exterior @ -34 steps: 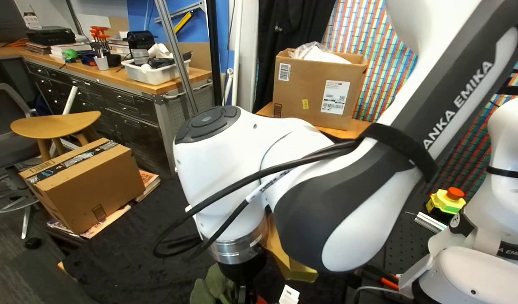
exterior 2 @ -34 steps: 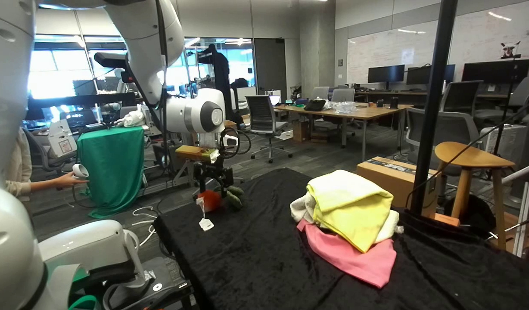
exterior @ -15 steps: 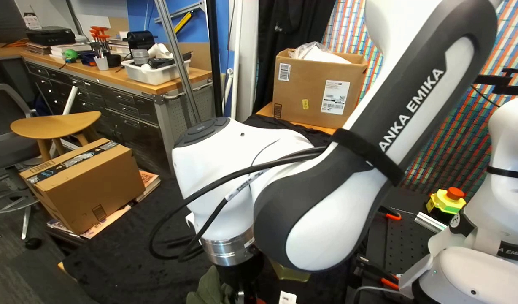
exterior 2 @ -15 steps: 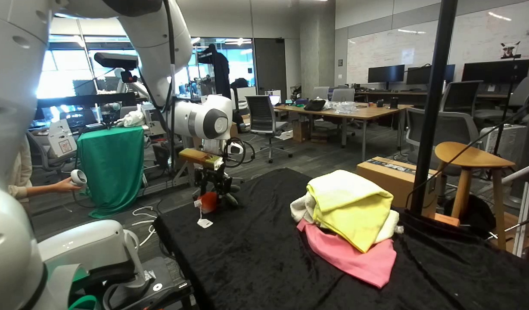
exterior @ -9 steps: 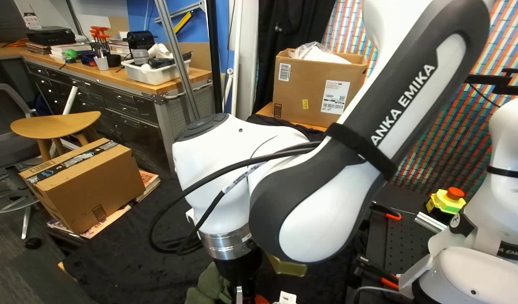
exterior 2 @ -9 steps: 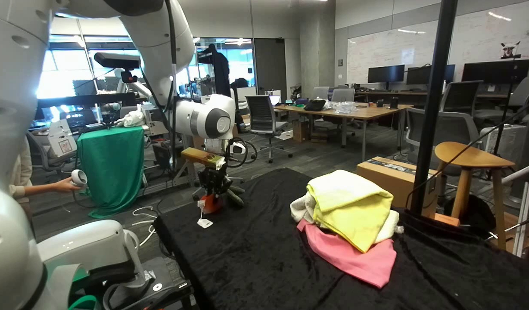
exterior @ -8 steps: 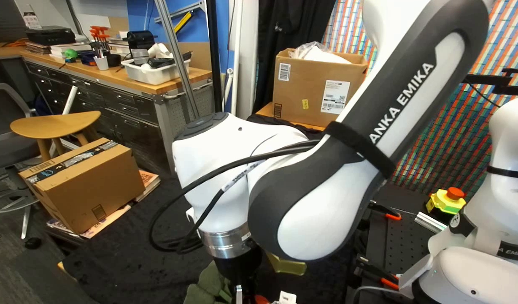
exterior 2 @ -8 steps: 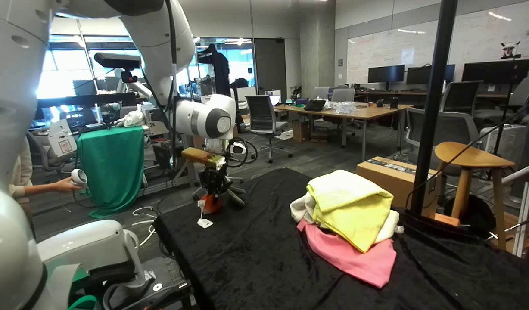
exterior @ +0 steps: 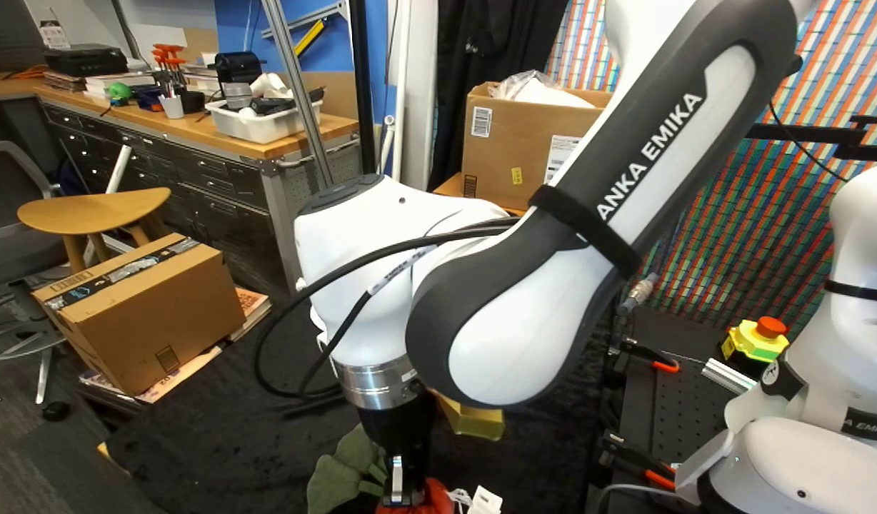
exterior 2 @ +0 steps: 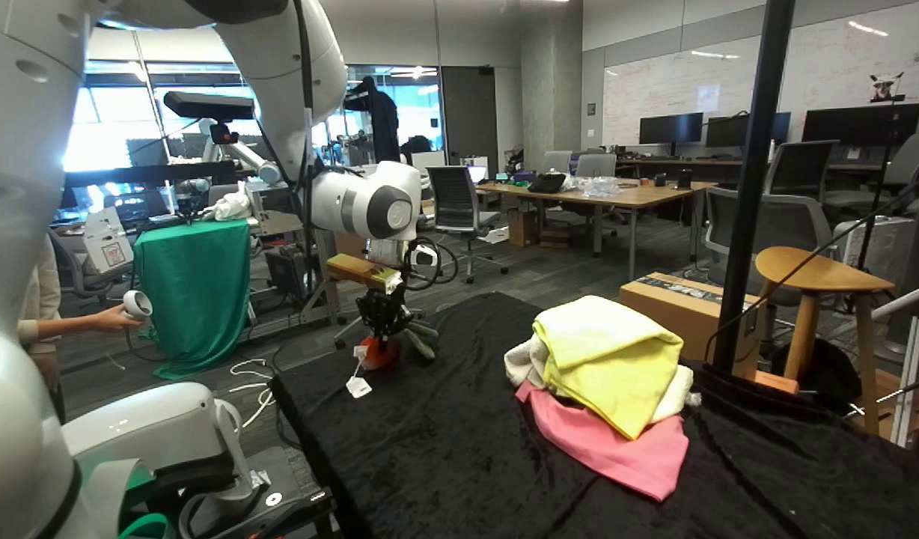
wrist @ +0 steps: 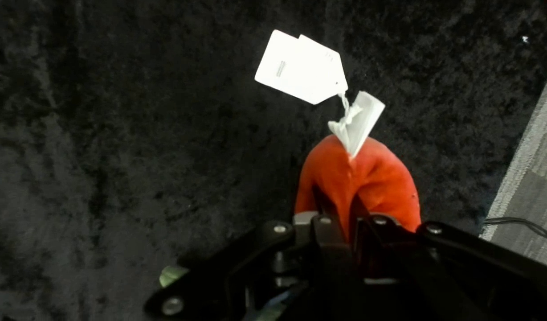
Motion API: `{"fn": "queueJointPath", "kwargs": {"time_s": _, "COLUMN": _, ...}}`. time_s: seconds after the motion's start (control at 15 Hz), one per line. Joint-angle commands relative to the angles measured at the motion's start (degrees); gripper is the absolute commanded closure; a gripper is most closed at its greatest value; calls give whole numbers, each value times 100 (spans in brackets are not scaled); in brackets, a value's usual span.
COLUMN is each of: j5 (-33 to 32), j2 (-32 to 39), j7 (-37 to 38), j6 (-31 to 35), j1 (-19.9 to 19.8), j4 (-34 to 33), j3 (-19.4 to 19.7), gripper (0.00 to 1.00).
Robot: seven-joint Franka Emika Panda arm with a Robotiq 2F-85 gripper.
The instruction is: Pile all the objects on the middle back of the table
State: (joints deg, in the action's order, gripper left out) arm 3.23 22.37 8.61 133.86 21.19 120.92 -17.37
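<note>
Red-and-green plush toy (wrist: 382, 187): gripper (wrist: 342, 207) has it. Jaws almost together, a fold of the red body (wrist: 391, 178) pinched between them, near the white label (wrist: 366, 118). White tag (wrist: 302, 67) trails off that label; keep it clear.

Should handle light and soft: squashes easily, fuzzy enough not to slip, hard to damage. Red body is the place to hold; label, tag and green lobes (exterior: 342, 471) look like poor handles. A fold grip may let it swivel, so go easy on speed; a deeper bite would be safer.

Toy is near an edge of the black-draped table (exterior 2: 444, 457); can't tell if its weight is off it. Pile sits well apart: yellow cloth (exterior 2: 613, 355) over white cloth (exterior 2: 527, 364), pink cloth (exterior 2: 617, 453) at the bottom. Top looks soft and sloped, toy could roll off; I'd lower it gently, centred.
</note>
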Motion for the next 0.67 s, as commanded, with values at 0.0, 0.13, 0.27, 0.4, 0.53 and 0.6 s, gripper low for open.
{"fn": "queueJointPath", "kwargs": {"time_s": 0.0, "j5": 113, "j2": -146, "j7": -100, "j6": -230, "j1": -105, "j4": -87, "j3": 21, "gripper": 96}}
{"fn": "queueJointPath", "kwargs": {"time_s": 0.13, "j5": 237, "j2": -193, "j7": -222, "j6": -383, "j1": -214, "j4": -136, "j3": -25, "gripper": 96}}
{"fn": "queueJointPath", "kwargs": {"time_s": 0.27, "j5": 331, "j2": -284, "j7": -331, "j6": -552, "j1": -307, "j4": -173, "j3": -42, "gripper": 96}}
{"fn": "queueJointPath", "kwargs": {"time_s": 0.4, "j5": 354, "j2": -453, "j7": -380, "j6": -655, "j1": -362, "j4": -192, "j3": -13, "gripper": 96}}
{"fn": "queueJointPath", "kwargs": {"time_s": 0.53, "j5": 228, "j2": -681, "j7": -336, "j6": -615, "j1": -389, "j4": -189, "j3": 70, "gripper": 96}}
{"fn": "queueJointPath", "kwargs": {"time_s": 0.6, "j5": 4, "j2": -802, "j7": -195, "j6": -452, "j1": -363, "j4": -163, "j3": 173, "gripper": 96}}
